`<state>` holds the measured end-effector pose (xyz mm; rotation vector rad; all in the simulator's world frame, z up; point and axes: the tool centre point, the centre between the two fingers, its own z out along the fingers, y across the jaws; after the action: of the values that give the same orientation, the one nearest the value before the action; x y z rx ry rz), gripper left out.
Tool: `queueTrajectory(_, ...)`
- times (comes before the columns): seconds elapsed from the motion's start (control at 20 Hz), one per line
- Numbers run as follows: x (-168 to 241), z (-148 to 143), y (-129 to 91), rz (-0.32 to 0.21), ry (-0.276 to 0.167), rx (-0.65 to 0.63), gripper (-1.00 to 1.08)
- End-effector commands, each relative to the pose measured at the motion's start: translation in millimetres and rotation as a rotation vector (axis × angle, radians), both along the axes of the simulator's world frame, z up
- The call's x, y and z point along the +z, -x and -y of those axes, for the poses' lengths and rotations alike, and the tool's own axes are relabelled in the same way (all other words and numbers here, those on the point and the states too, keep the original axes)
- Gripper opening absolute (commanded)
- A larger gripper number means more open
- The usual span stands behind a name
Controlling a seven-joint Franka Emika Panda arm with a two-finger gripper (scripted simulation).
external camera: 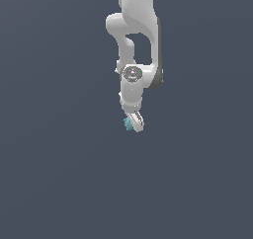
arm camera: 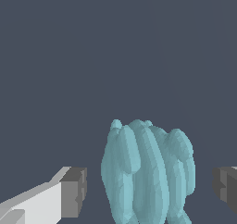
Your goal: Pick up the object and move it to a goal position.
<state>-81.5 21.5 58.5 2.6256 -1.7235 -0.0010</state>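
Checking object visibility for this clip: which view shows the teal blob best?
The wrist view. There the teal blob fills the lower frame, its ribbed, lumpy surface clear, with gaps to the fingers on both sides. In the exterior view it is only a tiny teal speck at the hand, partly hidden.

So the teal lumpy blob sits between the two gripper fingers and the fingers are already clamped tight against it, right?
Not quite. The teal blob does sit between the fingers, but they are not clamped on it. The wrist view shows a clear gap on each side between the blob and the dark pads, so the gripper is open around it.
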Motion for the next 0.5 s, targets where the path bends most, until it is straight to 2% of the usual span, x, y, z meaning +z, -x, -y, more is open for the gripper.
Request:
queueTrajectory(0.0,-8.5,-0.2,-0.2,0.001,0.000,-0.001,1.00)
queueTrajectory(0.2,-13.0,-0.2,-0.6,0.001,0.000,-0.001,1.00)
queueTrajectory(0.25,-13.0,-0.2,-0.6,0.001,0.000,-0.001,-1.00)
queueTrajectory(0.45,-13.0,-0.2,-0.6,0.001,0.000,-0.001,-1.00)
